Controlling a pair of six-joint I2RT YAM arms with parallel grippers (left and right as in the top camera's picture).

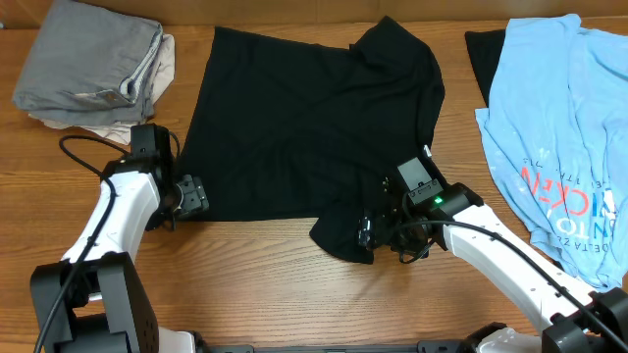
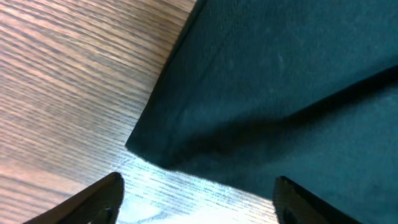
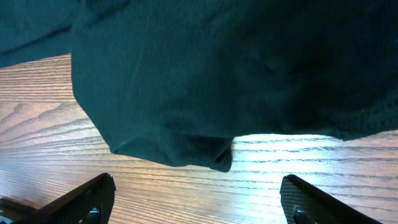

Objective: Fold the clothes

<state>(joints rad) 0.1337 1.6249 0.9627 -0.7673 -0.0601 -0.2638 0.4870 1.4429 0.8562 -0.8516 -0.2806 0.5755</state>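
A black T-shirt (image 1: 314,127) lies spread on the wooden table, its right side bunched and folded over. My left gripper (image 1: 191,196) stands at its near left corner. In the left wrist view that corner (image 2: 261,93) lies just ahead of the open left gripper (image 2: 199,199), with bare wood between the fingers (image 2: 102,199). My right gripper (image 1: 378,235) is at the rumpled near right corner. The right wrist view shows that corner (image 3: 217,74) just beyond the open right gripper (image 3: 199,196), nothing between its fingers (image 3: 323,202). A light blue red-printed tee (image 1: 559,127) lies at the right.
A folded grey and beige stack (image 1: 93,64) sits at the back left, close to the left arm. A strip of black cloth (image 1: 484,59) shows beside the blue tee. Bare wood runs along the table's front edge (image 1: 275,284).
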